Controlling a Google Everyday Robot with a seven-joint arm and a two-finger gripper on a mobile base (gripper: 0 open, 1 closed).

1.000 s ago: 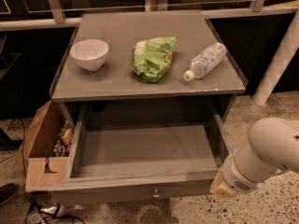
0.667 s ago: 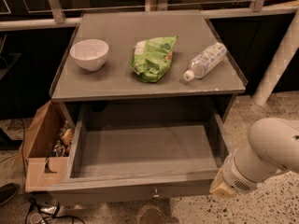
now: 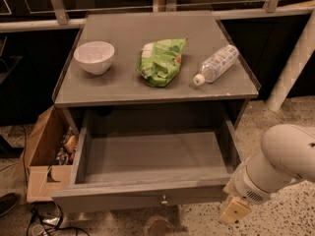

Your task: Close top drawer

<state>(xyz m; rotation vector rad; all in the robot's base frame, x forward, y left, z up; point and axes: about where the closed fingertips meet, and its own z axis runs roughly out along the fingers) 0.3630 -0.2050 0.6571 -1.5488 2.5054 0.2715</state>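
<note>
The wide, shallow grey wooden top drawer (image 3: pixel 152 157), with its small round metal knob (image 3: pixel 163 199), is still standing pulled far out and empty, but slightly further in than a second ago, so the closing push is just beginning. The white robot arm (image 3: pixel 280 161) is hanging at the lower right near the drawer's right front corner, its beige-tipped gripper (image 3: pixel 235 210) pointing floorward; whether it is spread or pressed together I cannot tell. Only the gripper and the drawer are differing from earlier: the white bowl (image 3: pixel 94 56), green bag (image 3: pixel 161 60) and clear plastic bottle (image 3: pixel 216 63) are keeping their places.
</note>
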